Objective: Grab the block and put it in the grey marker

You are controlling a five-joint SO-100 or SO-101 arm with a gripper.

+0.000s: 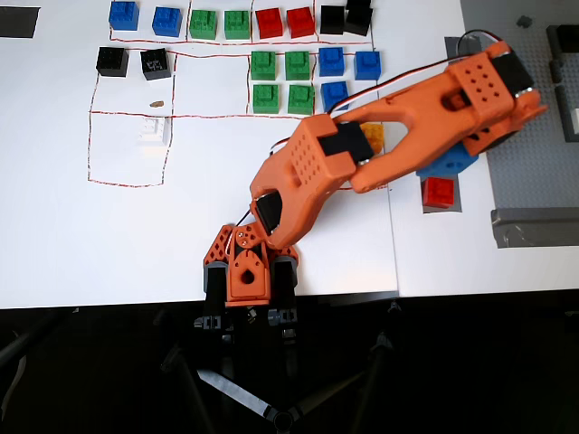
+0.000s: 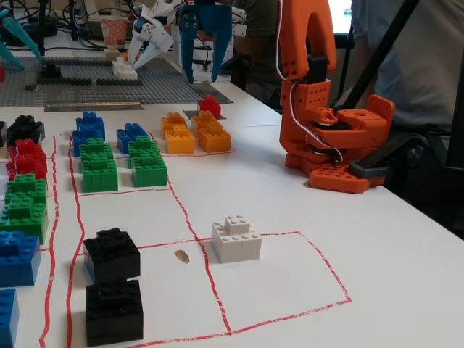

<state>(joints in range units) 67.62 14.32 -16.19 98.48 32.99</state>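
Red block (image 1: 439, 191) seated on the grey marker (image 1: 455, 204) in the overhead view, only a thin dark border of the patch showing around it; same block (image 2: 210, 106) at the far end of the white tabletop (image 2: 304, 239) in the fixed view, just behind the orange blocks (image 2: 194, 131). Blue end effector (image 2: 202, 52) raised above and clear of the block, fingers (image 2: 190, 51) pointing down, parted with a narrow gap, nothing between them. Mostly hidden beneath the orange arm (image 1: 398, 136) in the overhead view, with only a blue part (image 1: 450, 161) visible just above the block. Arm base (image 1: 246, 271) at the near edge of the tabletop, arm stretched diagonally up and to the right in that view. Rows of blue, green, red and black blocks laid out inside red-lined cells: green blocks (image 1: 280, 80) centre, two further red blocks (image 1: 285, 22) in the top row, black blocks (image 1: 132, 61) at upper left. White block (image 1: 152, 129) alone in a larger red-outlined cell, small brown scrap (image 1: 157, 103) just above it. Grey studded baseplate (image 1: 529, 99) along the right side.
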